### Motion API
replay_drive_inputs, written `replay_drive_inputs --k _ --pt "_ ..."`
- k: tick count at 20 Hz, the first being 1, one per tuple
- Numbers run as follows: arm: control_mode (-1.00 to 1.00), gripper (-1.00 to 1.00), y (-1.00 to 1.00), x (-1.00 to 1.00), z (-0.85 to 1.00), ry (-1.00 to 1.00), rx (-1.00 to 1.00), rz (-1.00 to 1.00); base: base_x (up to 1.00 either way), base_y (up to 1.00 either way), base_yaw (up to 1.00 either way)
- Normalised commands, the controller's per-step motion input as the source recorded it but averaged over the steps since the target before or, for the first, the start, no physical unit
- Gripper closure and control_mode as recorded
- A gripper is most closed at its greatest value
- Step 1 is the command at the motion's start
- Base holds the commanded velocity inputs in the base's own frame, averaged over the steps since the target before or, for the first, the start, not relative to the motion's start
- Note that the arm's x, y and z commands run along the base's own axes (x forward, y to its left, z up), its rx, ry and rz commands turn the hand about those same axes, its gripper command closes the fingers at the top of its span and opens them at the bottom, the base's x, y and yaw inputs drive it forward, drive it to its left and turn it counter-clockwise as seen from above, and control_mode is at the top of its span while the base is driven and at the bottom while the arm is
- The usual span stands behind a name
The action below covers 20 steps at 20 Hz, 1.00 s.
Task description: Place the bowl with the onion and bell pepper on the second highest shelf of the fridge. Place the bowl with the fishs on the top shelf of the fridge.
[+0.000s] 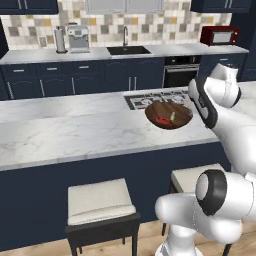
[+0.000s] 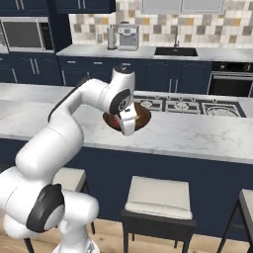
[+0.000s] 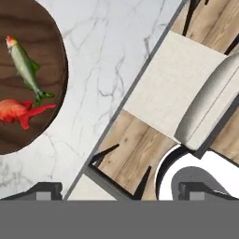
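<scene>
The round dark wooden bowl [image 1: 169,116] sat on the white marble tabletop [image 1: 75,132] beside the stovetop. The hand view showed its red fish [image 3: 18,112] and pale green fish [image 3: 25,67] plainly — fingers [image 3: 46,190] spread wide, holding nothing.

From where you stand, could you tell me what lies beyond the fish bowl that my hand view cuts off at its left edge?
Observer: The bowl is whole and round. It sits on the island counter, right beside a cooktop.
Operator: Thank you. What is on the far side of the island?
Observer: A back counter with a sink set in it.
Operator: Does anything stand on that counter?
Observer: A coffee machine stands left of the sink, and a red microwave stands far to the right.
</scene>
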Motion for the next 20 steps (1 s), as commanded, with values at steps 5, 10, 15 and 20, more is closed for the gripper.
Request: replay_drive_inputs --k 5,10,15,20 --pt "-1.0 -1.0 0.12 0.23 -0.53 0.08 -0.04 0.04 0.0 0.0 0.0" --pt "-1.0 -1.0 -0.1 0.37 -0.54 0.0 0.0 0.04 0.0 0.0 0.0" --pt "-1.0 -1.0 -0.01 0.34 -0.43 0.0 0.0 0.05 0.0 0.0 0.0" --pt "-1.0 -1.0 0.0 0.49 -0.27 -0.01 0.0 0.01 0.0 0.0 0.0"
